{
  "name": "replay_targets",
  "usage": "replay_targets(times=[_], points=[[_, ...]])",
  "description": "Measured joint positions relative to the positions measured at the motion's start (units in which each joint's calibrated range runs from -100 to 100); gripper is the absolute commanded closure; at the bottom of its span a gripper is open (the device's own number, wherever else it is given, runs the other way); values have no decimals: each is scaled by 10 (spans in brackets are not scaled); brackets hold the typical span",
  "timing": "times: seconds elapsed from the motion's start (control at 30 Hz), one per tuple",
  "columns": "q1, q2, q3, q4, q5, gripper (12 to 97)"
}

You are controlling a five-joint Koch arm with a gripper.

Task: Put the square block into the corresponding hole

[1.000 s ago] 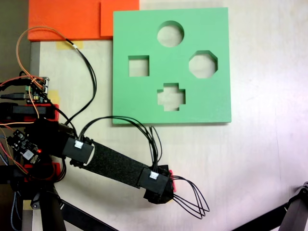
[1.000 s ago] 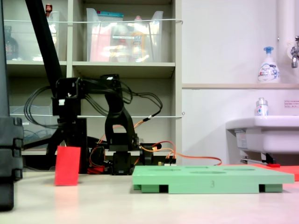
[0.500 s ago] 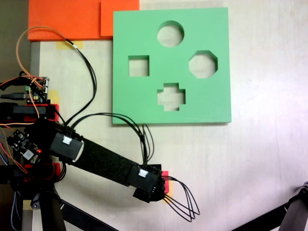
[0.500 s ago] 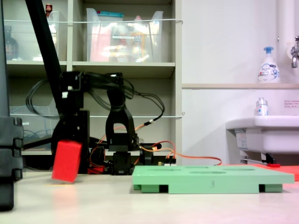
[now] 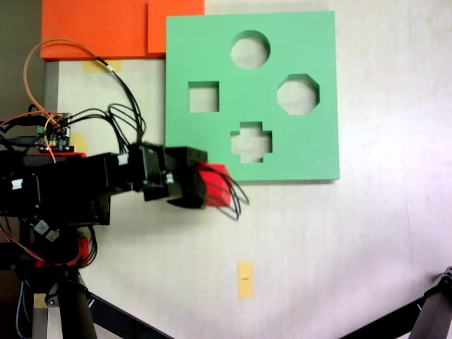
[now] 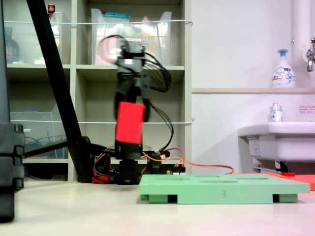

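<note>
So my hand (image 5: 206, 185) is clamped on the red block (image 5: 214, 185), carrying it well up off the table (image 5: 367, 240). In the low side-on fixed view the block (image 6: 130, 123) hangs high above the table top, a bit tilted, left of the green board (image 6: 224, 189). From the top-down fixed view the block sits right at the near edge of the green board (image 5: 318, 152), just overlapping its near left corner area. The square hole (image 5: 203, 97) is further off on the left side of the board, well apart from the block. The cross hole (image 5: 251, 142) is the closest cutout to it. There's a small yellow tape strip (image 5: 244, 280) on the bare table nearer the camera, and orange foam sheets (image 5: 106, 28) at the far left corner
</note>
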Motion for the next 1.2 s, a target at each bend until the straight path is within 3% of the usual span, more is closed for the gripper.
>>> replay_targets(times=[0.1, 0.27, 0.8, 1.2], points=[[66, 19, -1, 0, 71, 799], [123, 123, 18, 0, 126, 800], [186, 423, 216, -1, 160, 799], [195, 480, 241, -1, 165, 799]])
